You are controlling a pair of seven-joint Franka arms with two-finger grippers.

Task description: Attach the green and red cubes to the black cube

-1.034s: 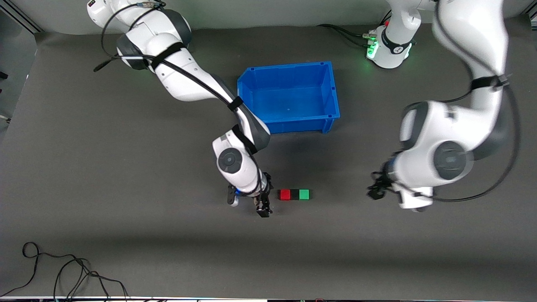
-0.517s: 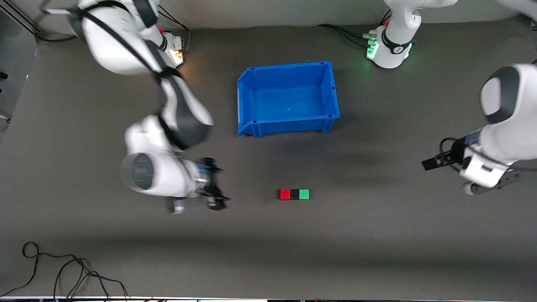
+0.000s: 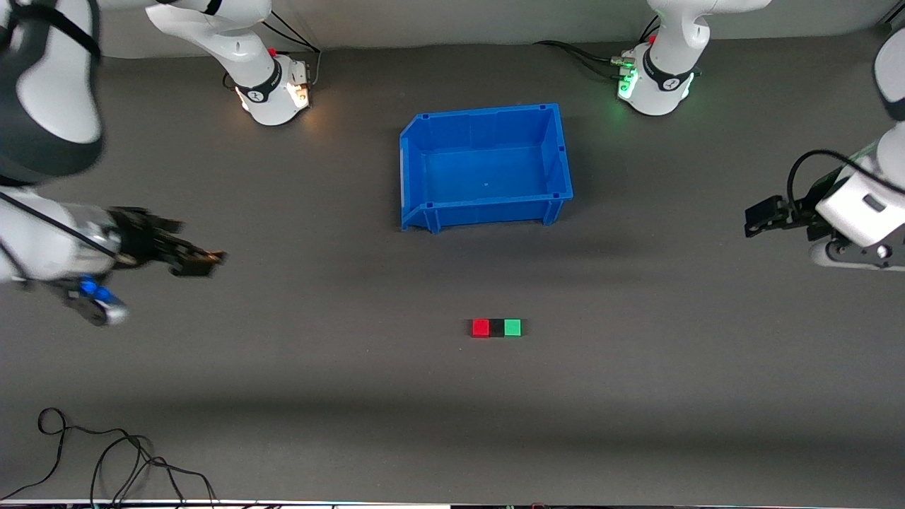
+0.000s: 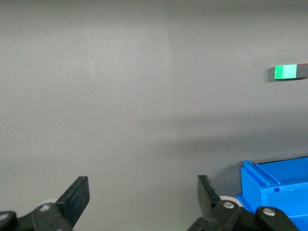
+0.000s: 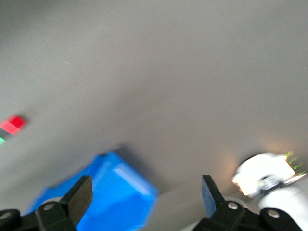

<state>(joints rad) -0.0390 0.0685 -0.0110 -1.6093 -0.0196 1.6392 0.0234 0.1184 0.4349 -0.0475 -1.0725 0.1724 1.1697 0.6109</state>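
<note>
— Up over the mat, at the right arm's end of the table, where is the right gripper [image 3: 201, 260] compared with the blue bin [image 3: 424, 212]?

— It hangs well apart from the bin, out toward the right arm's end of the table, over bare grey mat [image 3: 283, 389]. Its two fingers [image 5: 79, 195] are spread wide with nothing between them.

— And the left gripper [image 3: 755, 223]?

— It is up over the mat too, well apart from the bin, toward the left arm's end. Its fingers [image 4: 77, 197] are spread wide too, and they hold nothing.

— Where are the little cubes?

— They lie on the mat, nearer to the front camera than the bin and apart from it. The red cube [image 3: 481, 328], the black cube [image 3: 497, 328] and the green cube [image 3: 512, 327] sit in one row, touching. The black one is in the middle. Red is on the side toward the right arm's end, green toward the left arm's end.

— Is anything in the bin?

— I see only its blue floor.

— Anything else?

— A black cable [image 3: 106, 459] curls on the mat, much nearer to the camera than the bin, toward the right arm's end.
</note>
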